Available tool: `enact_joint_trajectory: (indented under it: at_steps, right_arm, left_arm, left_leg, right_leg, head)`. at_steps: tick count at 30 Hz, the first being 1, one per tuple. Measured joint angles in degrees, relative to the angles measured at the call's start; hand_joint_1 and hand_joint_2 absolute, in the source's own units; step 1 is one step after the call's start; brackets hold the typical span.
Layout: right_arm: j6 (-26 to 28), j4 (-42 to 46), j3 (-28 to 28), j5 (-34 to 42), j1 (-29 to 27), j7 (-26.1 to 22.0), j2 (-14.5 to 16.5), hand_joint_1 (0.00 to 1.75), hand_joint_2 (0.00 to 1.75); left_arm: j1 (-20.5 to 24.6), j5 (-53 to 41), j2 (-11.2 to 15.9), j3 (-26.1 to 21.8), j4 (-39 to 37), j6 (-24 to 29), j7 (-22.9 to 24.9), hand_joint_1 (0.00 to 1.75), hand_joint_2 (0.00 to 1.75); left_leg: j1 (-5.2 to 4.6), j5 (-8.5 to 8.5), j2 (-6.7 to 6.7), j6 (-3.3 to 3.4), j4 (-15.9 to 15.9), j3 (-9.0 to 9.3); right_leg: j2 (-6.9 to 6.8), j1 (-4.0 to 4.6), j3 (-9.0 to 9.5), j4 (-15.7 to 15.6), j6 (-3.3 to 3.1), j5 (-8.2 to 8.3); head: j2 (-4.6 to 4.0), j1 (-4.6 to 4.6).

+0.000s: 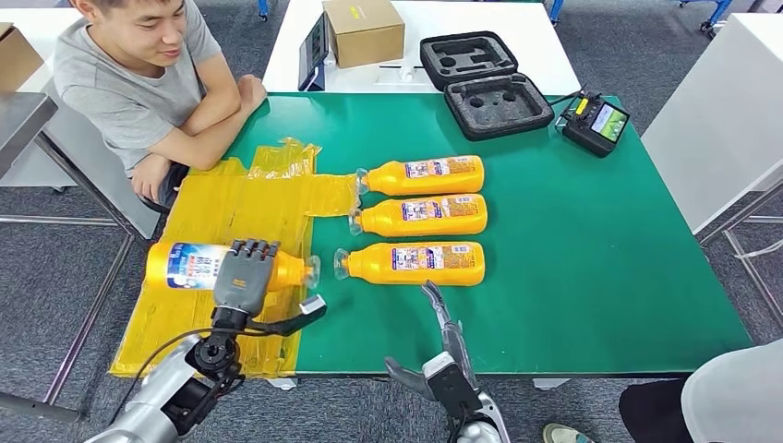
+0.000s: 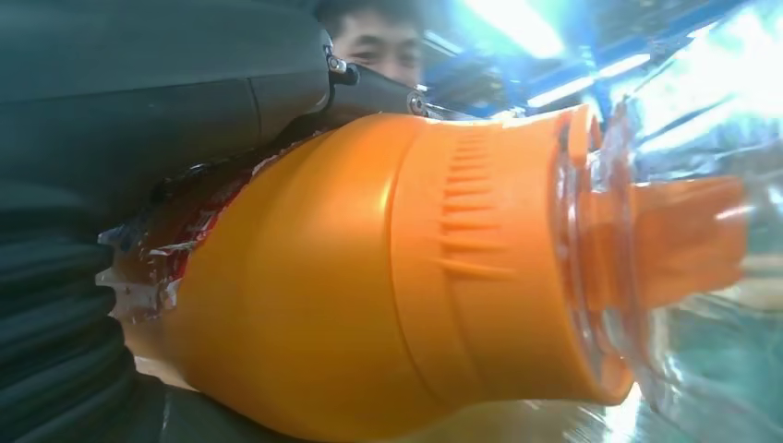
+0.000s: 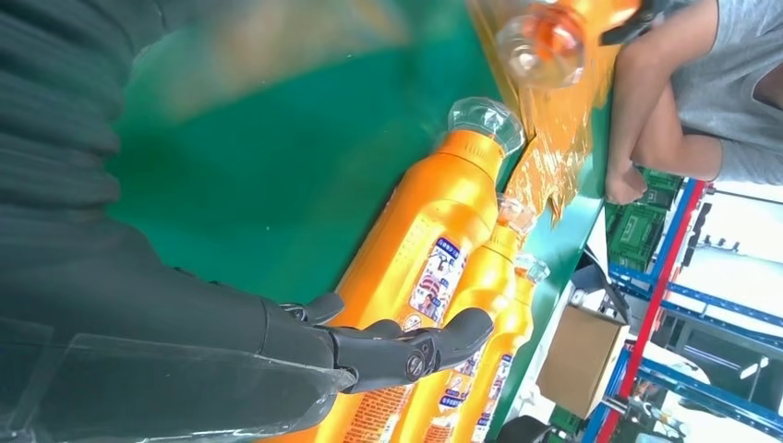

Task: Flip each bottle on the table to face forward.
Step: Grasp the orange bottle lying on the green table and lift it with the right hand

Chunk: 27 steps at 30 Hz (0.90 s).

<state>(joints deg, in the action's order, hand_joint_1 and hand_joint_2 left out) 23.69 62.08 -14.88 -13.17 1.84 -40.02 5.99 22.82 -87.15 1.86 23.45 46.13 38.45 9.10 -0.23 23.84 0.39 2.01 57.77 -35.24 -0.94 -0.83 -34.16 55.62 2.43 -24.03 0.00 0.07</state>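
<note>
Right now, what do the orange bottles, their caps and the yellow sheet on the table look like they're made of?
Orange bottles: likely opaque plastic, smooth with a soft sheen and moulded ribs near the shoulder, printed labels.
Caps: clear glossy plastic, probably; the orange neck shows through.
Yellow sheet: apparently thin translucent plastic film, crinkled and shiny.
The left robot hand holds one bottle.

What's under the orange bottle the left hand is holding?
The left hand grips the orange plastic bottle with the blue label over crinkled yellow plastic sheeting on the green table. The bottle is held clear of the sheeting.
</note>
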Motion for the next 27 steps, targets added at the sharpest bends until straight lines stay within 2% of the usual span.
enact_joint_trajectory:
  at_steps: [5,7,15,23,25,27]
  right_arm:
    - [0.0,-0.1,-0.2,0.6,0.3,0.0,-0.1,0.00,1.75]
    - [0.0,-0.1,-0.4,0.9,0.3,0.0,-0.1,0.00,1.75]
    - [0.1,-0.3,-0.9,1.2,0.6,0.0,-0.4,0.00,1.75]
    - [0.1,-0.5,-1.5,1.8,0.7,0.0,-0.6,0.00,1.75]
    - [0.1,-0.5,-1.5,1.8,0.8,0.0,-0.6,0.00,1.75]
    - [0.1,-0.6,-1.6,1.9,0.9,0.0,-0.6,0.00,1.75]
  left_arm:
    - [-1.5,6.3,-2.5,-2.2,0.0,-1.3,-9.9,1.75,1.75]
    - [-2.2,8.1,-3.3,-3.0,0.0,-2.4,-12.3,1.75,1.75]
    - [-2.8,10.8,-4.7,-5.9,0.0,-5.2,-15.4,1.75,1.75]
    - [-2.3,10.6,-5.0,-7.4,-0.7,-6.2,-14.7,1.75,1.75]
    - [-2.1,10.4,-5.0,-7.7,-1.0,-6.2,-14.4,1.71,1.75]
    - [-1.7,9.9,-5.0,-7.9,-1.6,-5.9,-13.7,1.61,1.75]
  left_leg:
    - [-0.01,0.01,-0.01,0.00,0.0,-0.01]
    - [-0.01,0.01,0.00,0.00,0.0,-0.01]
    - [0.01,0.00,0.00,0.00,0.0,0.03]
    - [0.01,0.00,0.01,0.00,0.0,0.09]
    - [0.01,0.00,0.01,-0.01,0.0,0.10]
    - [0.01,0.00,0.01,-0.01,0.0,0.10]
  right_leg:
    - [-0.01,-0.01,0.00,0.0,0.00,0.00]
    - [0.00,0.00,0.00,0.0,0.00,0.00]
    - [-0.01,0.01,0.03,0.0,0.00,0.00]
    - [0.00,0.01,0.09,0.0,0.00,0.00]
    - [0.00,0.01,0.10,0.0,0.00,0.00]
    - [0.00,0.01,0.10,0.0,0.00,0.00]
  head:
    - [0.00,-0.01]
    - [0.00,-0.01]
    - [0.00,-0.01]
    - [0.00,0.00]
    - [0.00,0.00]
    - [0.00,0.00]
